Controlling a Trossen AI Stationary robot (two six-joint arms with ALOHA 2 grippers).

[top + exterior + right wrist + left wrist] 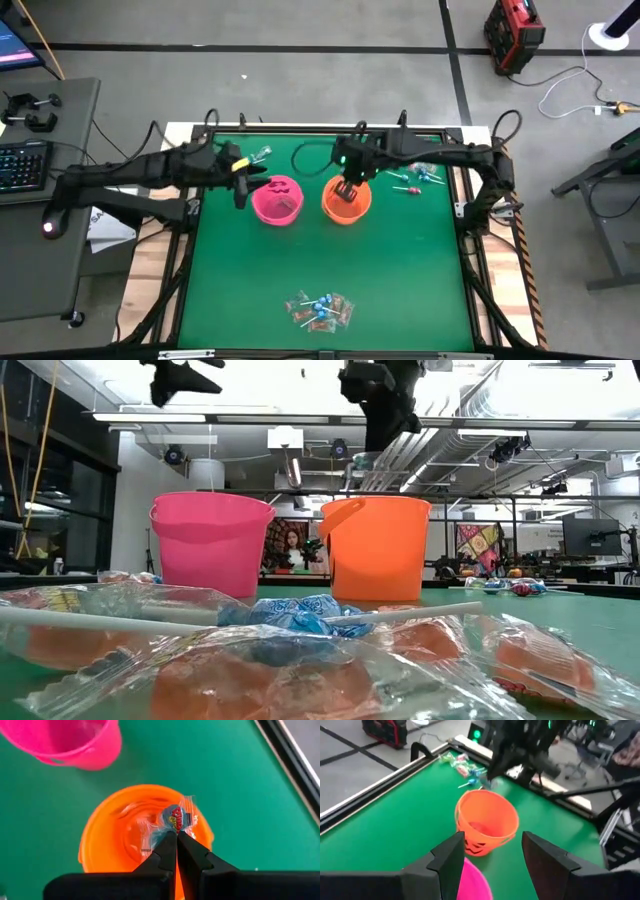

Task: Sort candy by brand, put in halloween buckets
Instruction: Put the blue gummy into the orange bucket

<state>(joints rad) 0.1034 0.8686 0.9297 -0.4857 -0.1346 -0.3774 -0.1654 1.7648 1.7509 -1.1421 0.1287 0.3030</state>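
Orange bucket point(145, 827) is sitting just beside the pink bucket point(277, 199) on the green table point(330, 270). Above it, the right gripper point(176, 836) is pinching 1 wrapped candy point(176, 819) between clenched fingers. The left gripper point(490, 851), fingers spread and empty, is hovering over the pink bucket.

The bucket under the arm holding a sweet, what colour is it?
Orange bucket, clearest in the right wrist view, below the right gripper pinching a wrapped candy.

Both buckets look like smooth glossy plastic, pink point(212, 540) and orange point(376, 545); candy wrappers point(300, 660) are shiny crinkly film, table point(330, 260) matte green.
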